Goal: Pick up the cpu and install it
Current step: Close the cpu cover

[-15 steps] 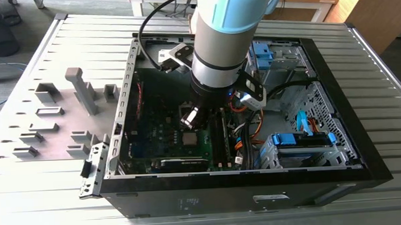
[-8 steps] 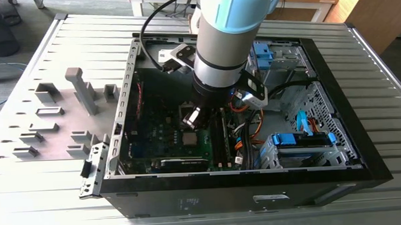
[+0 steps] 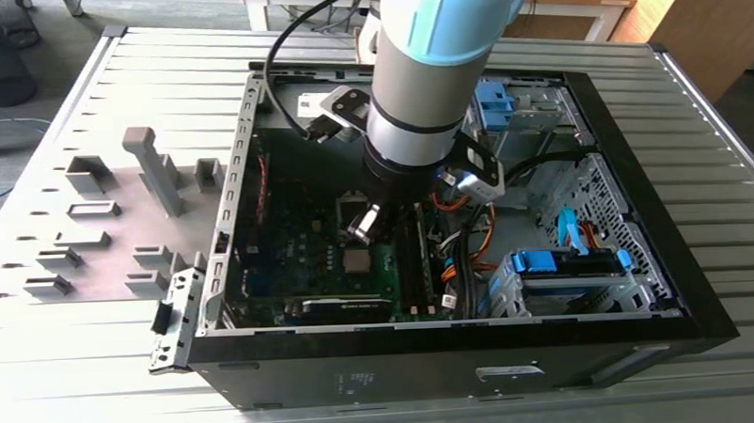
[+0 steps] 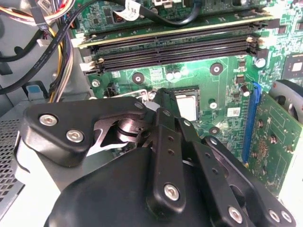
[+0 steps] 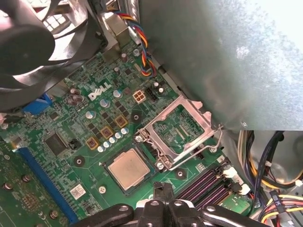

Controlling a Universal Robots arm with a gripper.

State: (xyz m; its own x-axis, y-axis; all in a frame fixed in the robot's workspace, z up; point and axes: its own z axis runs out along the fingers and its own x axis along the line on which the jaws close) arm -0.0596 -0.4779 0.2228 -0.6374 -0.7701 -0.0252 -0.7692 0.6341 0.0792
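Cpu (image 5: 127, 169) already lies seated in its socket (image 5: 147, 153), the retention frame (image 5: 177, 128) standing open; the gripper (image 5: 163, 188) hovers near, claw pinched shut, empty.

The motherboard (image 5: 94, 156) is green, dotted with silver capacitors and gold-rimmed squares. On the motherboard the cpu (image 5: 129, 169) has a dull silvery-beige top, beside a bright metal socket frame (image 5: 177, 130), a blue slot (image 4: 251, 118) and black memory slots (image 4: 175, 47). Above the motherboard, the gripper (image 5: 163, 193) is black and the arm (image 3: 428, 50) grey and pale blue.
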